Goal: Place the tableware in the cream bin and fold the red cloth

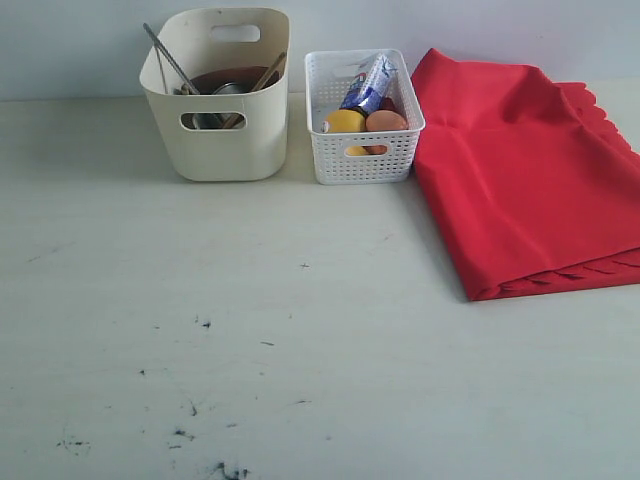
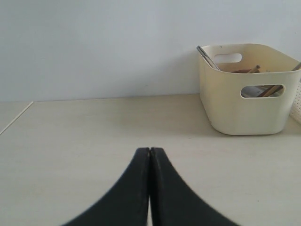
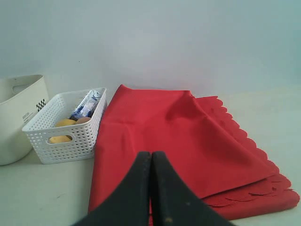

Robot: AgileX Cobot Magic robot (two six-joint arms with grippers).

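The cream bin (image 1: 228, 120) stands at the back left of the table and holds tableware: a silver knife (image 1: 168, 58), wooden chopsticks (image 1: 268, 72) and a steel cup (image 1: 228, 89) show above its rim. The red cloth (image 1: 520, 170) lies folded at the right with scalloped edges stacked along its near side. Neither gripper shows in the exterior view. My left gripper (image 2: 149, 150) is shut and empty, hovering over bare table short of the cream bin (image 2: 247, 94). My right gripper (image 3: 151, 154) is shut and empty in front of the red cloth (image 3: 174, 136).
A white perforated basket (image 1: 362, 125) stands between the bin and the cloth, holding a lemon (image 1: 344, 122), an egg (image 1: 386, 121) and a small carton (image 1: 368, 85). The table's front shows dark scuff marks (image 1: 190, 410). A pale wall runs behind everything.
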